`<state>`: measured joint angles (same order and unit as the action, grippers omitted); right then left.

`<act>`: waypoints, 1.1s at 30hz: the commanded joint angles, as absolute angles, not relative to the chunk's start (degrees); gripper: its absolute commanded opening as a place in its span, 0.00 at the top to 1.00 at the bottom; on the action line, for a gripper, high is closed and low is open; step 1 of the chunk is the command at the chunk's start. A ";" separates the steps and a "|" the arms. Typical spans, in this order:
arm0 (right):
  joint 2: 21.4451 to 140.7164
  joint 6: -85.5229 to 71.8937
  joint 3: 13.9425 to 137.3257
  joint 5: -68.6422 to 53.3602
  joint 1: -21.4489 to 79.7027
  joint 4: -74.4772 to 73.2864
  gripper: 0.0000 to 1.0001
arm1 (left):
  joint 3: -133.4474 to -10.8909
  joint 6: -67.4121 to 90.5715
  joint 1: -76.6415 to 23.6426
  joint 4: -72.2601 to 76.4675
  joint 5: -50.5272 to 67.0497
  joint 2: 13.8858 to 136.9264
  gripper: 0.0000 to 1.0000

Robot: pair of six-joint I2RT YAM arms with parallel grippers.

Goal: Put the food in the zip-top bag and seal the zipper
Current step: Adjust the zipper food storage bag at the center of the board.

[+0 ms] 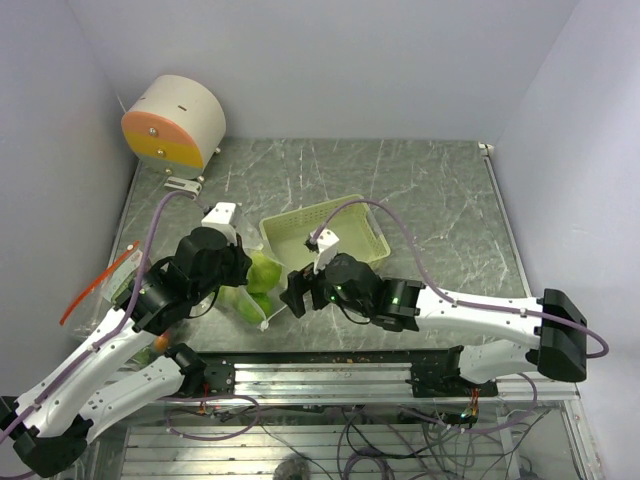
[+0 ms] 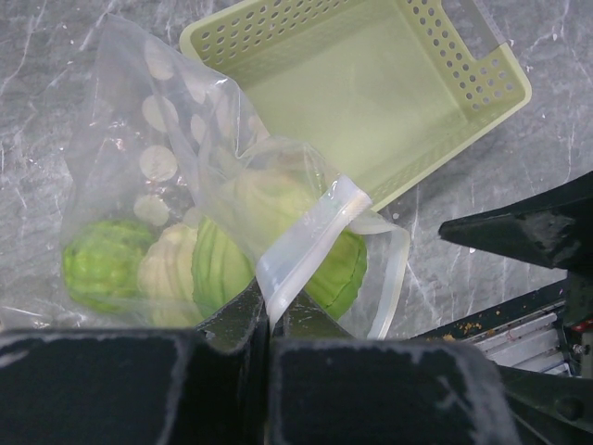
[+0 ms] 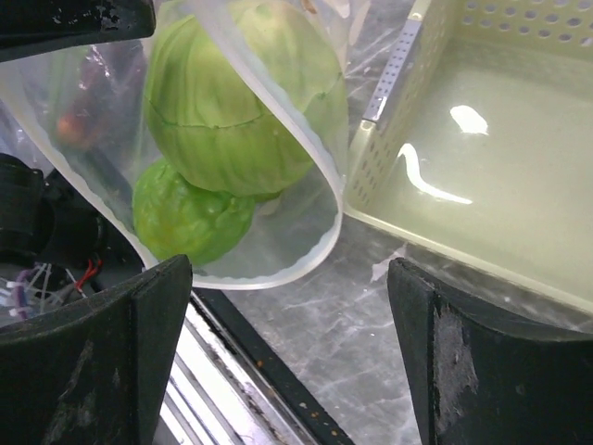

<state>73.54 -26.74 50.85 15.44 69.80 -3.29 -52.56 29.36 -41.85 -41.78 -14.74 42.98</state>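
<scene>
The clear zip-top bag [image 1: 255,292] lies at the near table edge with its mouth [image 3: 310,236] standing open toward my right gripper. Bumpy light-green balls [image 3: 232,102] [image 2: 102,264] sit inside it, and a small red-orange piece [image 3: 74,125] shows through the plastic. My left gripper [image 2: 269,311] [image 1: 246,272] is shut on the bag's white zipper strip [image 2: 310,236]. My right gripper [image 3: 289,278] [image 1: 295,298] stands open just in front of the bag's mouth, holding nothing. I see no carrot inside the bag.
An empty pale-green basket [image 1: 345,212] [image 3: 389,79] stands right behind the bag. A white-and-orange drum [image 1: 175,122] sits at the back left. Clear plastic with a red-orange strip [image 1: 95,285] lies at the left edge. The metal rail [image 3: 241,371] runs under my right gripper.
</scene>
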 commanded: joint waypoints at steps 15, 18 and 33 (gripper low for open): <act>79.63 -33.81 50.58 10.13 69.67 2.16 0.32 | -55.48 28.43 -42.10 -37.62 -14.10 42.19 0.93; 81.62 -33.49 52.36 9.94 69.63 2.20 0.53 | -55.70 28.43 -42.10 -37.59 -13.94 42.34 0.93; 81.19 -43.29 66.78 11.93 67.95 -1.36 1.00 | -59.72 24.20 -42.07 -39.73 -19.40 43.73 0.93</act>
<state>83.99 -37.87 62.52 10.13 69.21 -2.98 -56.23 26.37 -41.82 -41.80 -16.78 43.77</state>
